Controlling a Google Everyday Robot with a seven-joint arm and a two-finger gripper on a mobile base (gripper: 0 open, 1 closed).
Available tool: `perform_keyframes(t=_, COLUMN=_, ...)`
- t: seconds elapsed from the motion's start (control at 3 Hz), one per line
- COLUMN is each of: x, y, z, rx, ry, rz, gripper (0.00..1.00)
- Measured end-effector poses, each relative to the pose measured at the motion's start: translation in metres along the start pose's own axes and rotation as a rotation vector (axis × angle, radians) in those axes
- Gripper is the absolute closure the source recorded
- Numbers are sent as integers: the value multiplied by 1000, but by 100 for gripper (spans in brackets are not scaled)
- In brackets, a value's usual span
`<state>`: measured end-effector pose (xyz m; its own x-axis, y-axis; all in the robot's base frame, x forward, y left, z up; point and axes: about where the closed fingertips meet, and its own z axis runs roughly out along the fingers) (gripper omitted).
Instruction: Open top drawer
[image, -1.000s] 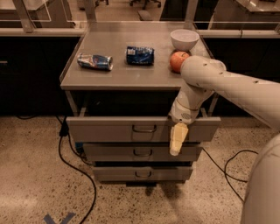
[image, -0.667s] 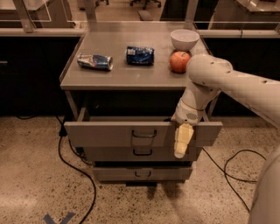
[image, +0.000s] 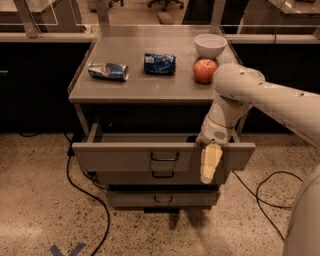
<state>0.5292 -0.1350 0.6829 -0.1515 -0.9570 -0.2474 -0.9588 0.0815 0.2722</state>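
Beneath the grey table top (image: 150, 82), three grey drawers are sitting stacked, each carrying one small dark loop handle at its centre. In the camera view, the top drawer (image: 120, 157) is standing pulled out from the frame, its broad front jutting forward of the other two and its shallow tray showing behind the upper edge. The middle drawer (image: 130, 177) and the bottom drawer (image: 135, 199) are sitting further back. One white arm (image: 270, 97) is reaching in from the right and bending down to the right part of the top drawer's front, where the gripper (image: 211, 165) is hanging over the upper edge, its cream tip lying against the panel to the right of the handle (image: 165, 156); how far the claw is open cannot be told. On the table top four things are resting: one crushed can (image: 108, 70), one blue packet (image: 160, 63), one red apple (image: 205, 71) and one white bowl (image: 210, 45) just behind the apple. Two black cables (image: 87, 192) are trailing on the speckled floor, one on each side.
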Motion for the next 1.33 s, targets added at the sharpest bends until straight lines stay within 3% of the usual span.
perform_keyframes(t=0.33, x=1, y=1, z=2, rx=-4, ry=-13, rz=2, gripper=0)
perform_keyframes(t=0.67, x=4, y=18, z=8, rx=-27, ry=-30, rz=7, gripper=0)
perform_keyframes(t=1.33, x=5, y=106, z=8, rx=-106, ry=-43, rz=13, gripper=0)
